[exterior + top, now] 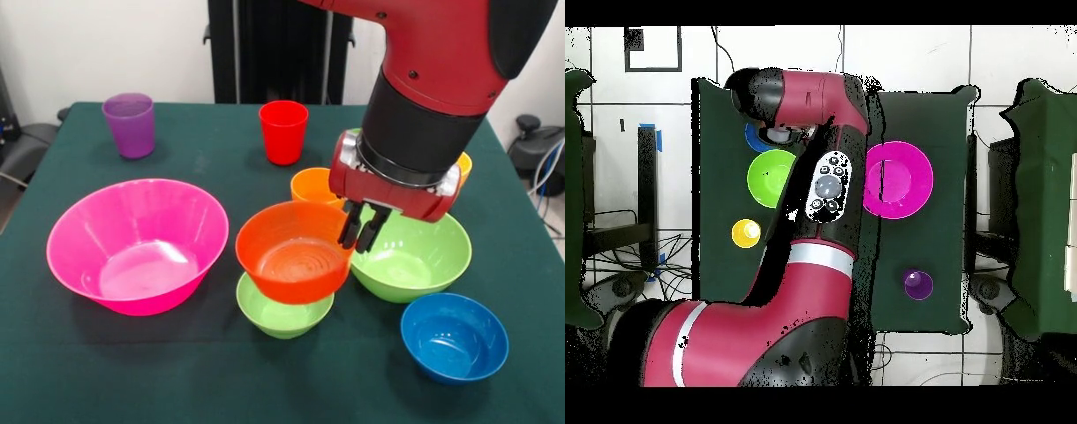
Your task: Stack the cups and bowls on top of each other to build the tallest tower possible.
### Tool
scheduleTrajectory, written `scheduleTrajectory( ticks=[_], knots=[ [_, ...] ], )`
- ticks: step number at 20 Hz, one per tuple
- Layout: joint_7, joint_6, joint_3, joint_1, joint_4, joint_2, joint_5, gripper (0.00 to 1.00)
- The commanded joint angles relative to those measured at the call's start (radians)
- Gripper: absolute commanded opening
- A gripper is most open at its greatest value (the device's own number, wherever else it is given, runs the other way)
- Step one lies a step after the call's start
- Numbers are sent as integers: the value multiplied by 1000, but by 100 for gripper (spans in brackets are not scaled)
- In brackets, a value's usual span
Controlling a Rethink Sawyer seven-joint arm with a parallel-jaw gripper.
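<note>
My hand [363, 231] pinches the right rim of the red-orange bowl [293, 251], which hangs tilted above the small green bowl [284, 311] on the surface [106, 362]. The large green bowl [412, 256] lies just right, the pink bowl [137, 243] left, the blue bowl [454, 336] near right.

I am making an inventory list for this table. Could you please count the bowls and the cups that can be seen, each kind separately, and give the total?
Bowls: 5. Pink, red-orange held at its rim by the gripper, small green, large green, blue.
Cups: 4. Purple, red, orange, yellow, mostly hidden behind the arm in the front view.
Total: 9.
</note>
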Motion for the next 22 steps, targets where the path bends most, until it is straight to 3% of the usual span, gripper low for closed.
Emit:
scheduleTrajectory(
  ticks=[1, 8, 22],
  knots=[
    [66, 99, 31, 25, 41, -25, -45, 0],
    [82, 37, 35, 23, 59, -14, -39, 0],
    [96, 38, 13, 32, 15, 32, -49, 0]
  ],
)
